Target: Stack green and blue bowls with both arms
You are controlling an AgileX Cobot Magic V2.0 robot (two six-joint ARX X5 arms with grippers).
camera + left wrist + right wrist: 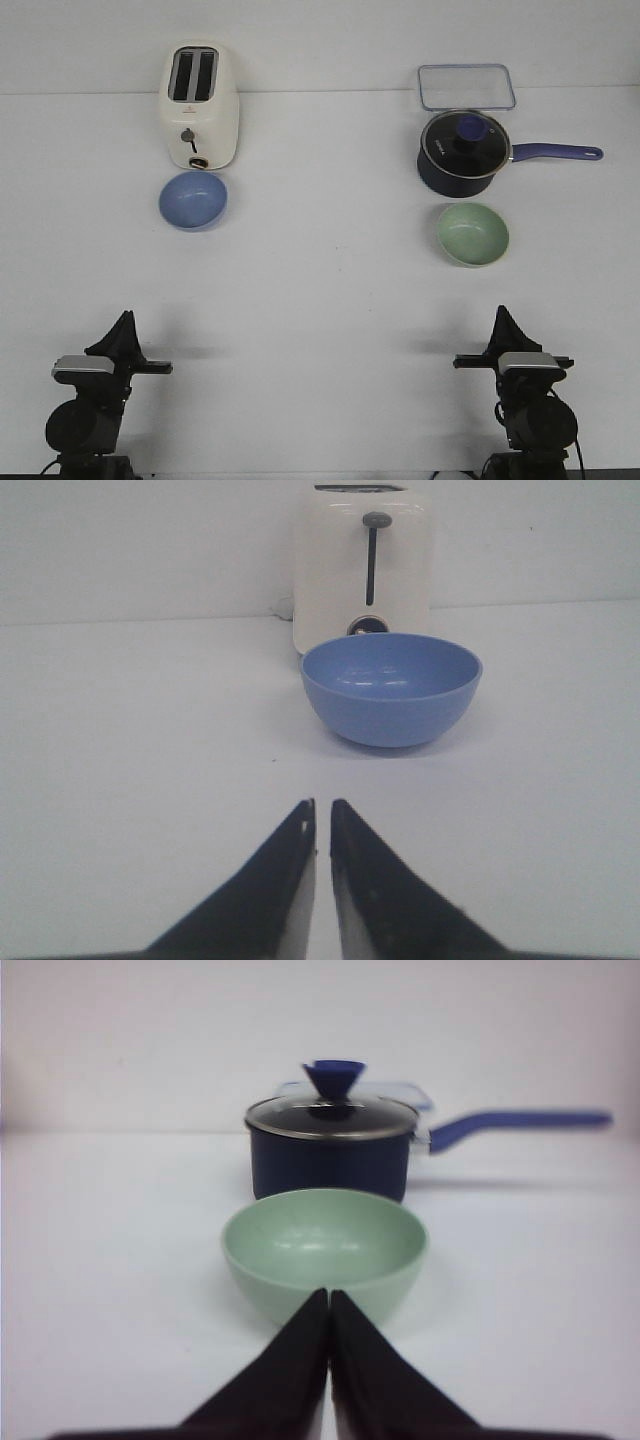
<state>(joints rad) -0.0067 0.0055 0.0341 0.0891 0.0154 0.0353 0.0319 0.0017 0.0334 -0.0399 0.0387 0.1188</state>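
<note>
The blue bowl (193,199) sits upright on the white table at the left, just in front of a toaster; it also shows in the left wrist view (391,690). The green bowl (472,234) sits upright at the right, just in front of a saucepan; it also shows in the right wrist view (324,1253). My left gripper (123,322) (322,815) is shut and empty near the table's front edge, well short of the blue bowl. My right gripper (501,317) (329,1300) is shut and empty, in line with the green bowl and short of it.
A cream toaster (201,106) stands behind the blue bowl. A dark navy saucepan (464,152) with a glass lid and a blue handle pointing right stands behind the green bowl. A clear rectangular container (466,86) lies at the back right.
</note>
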